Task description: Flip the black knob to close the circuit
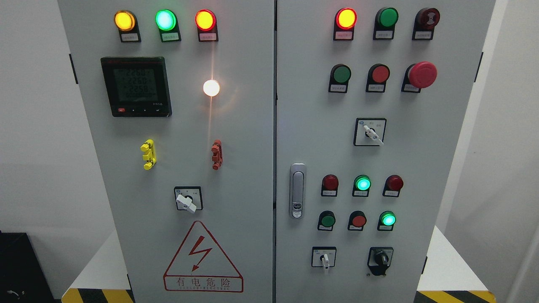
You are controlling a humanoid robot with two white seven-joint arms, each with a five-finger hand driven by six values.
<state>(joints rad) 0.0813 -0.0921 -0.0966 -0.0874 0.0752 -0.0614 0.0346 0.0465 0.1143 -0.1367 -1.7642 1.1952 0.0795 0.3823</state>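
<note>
Knob (380, 259), black, sits at five o'clock on the right door (311, 139), handle pointing down. No hand in shot, so finger state and nearer arm: can't tell.

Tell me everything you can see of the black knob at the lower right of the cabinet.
The black knob is a rotary switch on the right door's bottom row, right of a white-handled switch. Glossy dark plastic, it sits on a black plate with a small printed label above. Its ridge points roughly straight down. Nothing touches it; no robot hand is in view.
</note>
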